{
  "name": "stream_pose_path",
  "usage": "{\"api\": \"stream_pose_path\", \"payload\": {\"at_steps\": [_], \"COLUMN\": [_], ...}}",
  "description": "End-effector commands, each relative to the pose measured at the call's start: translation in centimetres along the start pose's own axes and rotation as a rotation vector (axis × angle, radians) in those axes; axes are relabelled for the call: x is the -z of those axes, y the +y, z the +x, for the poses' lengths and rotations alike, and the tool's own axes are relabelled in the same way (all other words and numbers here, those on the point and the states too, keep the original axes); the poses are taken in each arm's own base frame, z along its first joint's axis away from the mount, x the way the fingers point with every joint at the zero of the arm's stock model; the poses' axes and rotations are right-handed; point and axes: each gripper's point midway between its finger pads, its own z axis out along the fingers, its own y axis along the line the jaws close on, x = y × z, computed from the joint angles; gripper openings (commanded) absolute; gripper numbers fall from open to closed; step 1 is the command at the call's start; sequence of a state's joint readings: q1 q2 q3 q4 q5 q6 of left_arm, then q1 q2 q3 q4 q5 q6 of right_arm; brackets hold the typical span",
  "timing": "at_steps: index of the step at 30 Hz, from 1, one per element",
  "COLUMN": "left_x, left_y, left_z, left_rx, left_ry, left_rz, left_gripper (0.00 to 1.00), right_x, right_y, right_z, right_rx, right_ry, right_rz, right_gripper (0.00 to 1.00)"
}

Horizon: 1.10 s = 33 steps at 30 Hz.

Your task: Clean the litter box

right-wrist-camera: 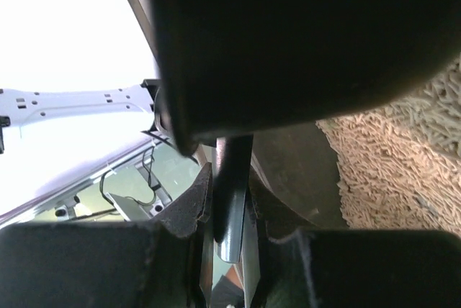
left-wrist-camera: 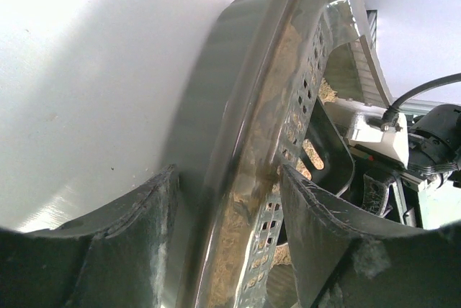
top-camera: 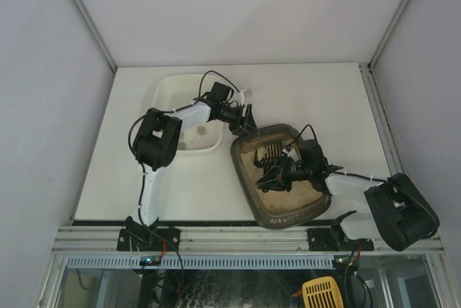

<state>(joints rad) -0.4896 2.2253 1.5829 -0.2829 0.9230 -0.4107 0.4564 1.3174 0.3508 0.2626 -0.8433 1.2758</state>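
The litter box (top-camera: 288,219), a dark tray of beige litter (top-camera: 292,191), lies near the table's front, right of centre. My left gripper (top-camera: 248,124) is at its far left corner. In the left wrist view the thick rim (left-wrist-camera: 266,106) and a perforated inner wall run between the fingers (left-wrist-camera: 140,232), and the left gripper (left-wrist-camera: 230,214) is shut on that rim. My right gripper (top-camera: 279,171) hangs over the litter, shut on the handle of a black slotted scoop (top-camera: 268,151). In the right wrist view the dark handle (right-wrist-camera: 234,193) is pinched in the right gripper (right-wrist-camera: 230,200), with litter (right-wrist-camera: 410,157) to the right.
A plain white tub (top-camera: 167,96) stands at the back left, a small gap away from the litter box's corner, with the left arm reaching over it. White enclosure walls close the sides and back. A metal rail (top-camera: 238,239) runs along the front edge.
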Motion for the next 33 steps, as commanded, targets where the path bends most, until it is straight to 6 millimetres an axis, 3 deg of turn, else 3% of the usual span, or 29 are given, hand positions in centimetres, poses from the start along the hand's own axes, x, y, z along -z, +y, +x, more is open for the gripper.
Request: {"api": "stream_pose_path", "payload": {"at_steps": [1,19,26,33], "left_x": [0.4,0.5,3.3,6.5], "left_y": [-2.2,-1.2,-3.0,-5.9], "left_z": [0.6,0.7,-1.7,-2.9], "left_rx": [-0.019,-0.035,-0.138,-0.229], "left_ry": [0.018,0.023,-0.017,-0.039], "left_rz": [0.035,-0.012,-0.107,-0.181], "left_gripper": [0.62,0.62,0.66,0.75], "right_x": [1.2,5.7,7.2,6.9], "right_y": [1.0,2.2,1.7,0.8], "right_z": [1.0,4.3,6.0,6.4], "right_rx": [0.073,0.119,0.393,0.629], "right_ry": [0.056,0.059,-0.049,-0.14], "right_rz": [-0.017,-0.023,-0.025,-0.04], "right_gripper": [0.0,0.0,0.0,0.0]}}
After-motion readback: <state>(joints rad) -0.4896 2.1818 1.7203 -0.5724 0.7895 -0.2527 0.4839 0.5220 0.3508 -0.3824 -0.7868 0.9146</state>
